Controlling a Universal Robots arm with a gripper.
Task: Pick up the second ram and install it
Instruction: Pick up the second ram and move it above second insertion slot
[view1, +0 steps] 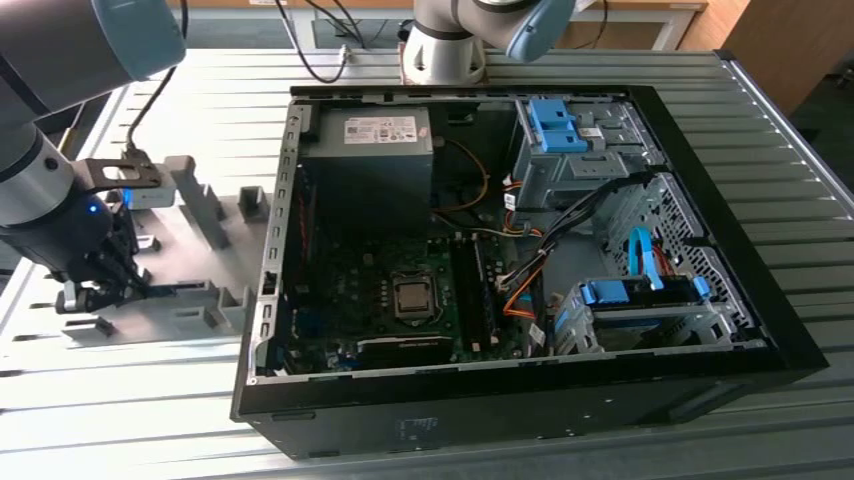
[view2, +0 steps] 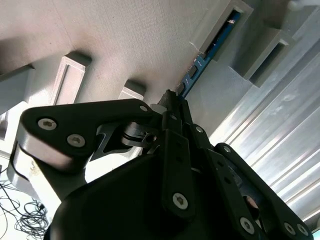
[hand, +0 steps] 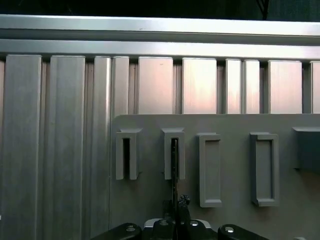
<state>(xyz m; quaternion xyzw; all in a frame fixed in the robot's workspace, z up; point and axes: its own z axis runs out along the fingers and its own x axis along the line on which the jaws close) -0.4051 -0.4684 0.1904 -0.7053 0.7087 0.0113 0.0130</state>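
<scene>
Gripper (view2: 172, 102): black fingers clamped on the near end of the second ram (view2: 200, 65). Second ram: thin blue-green stick seen edge-on in both wrist views, its far end seated in the slot of an upright grey block (hand: 167, 150). Grey fixture plate (hand: 230, 125): carries that block in a row with other slotted blocks. Ribbed aluminium table (view1: 134, 400): bears the plate at the exterior view's left. Open computer case (view1: 747, 330): lying just beside the plate, toward the exterior view's right.
</scene>
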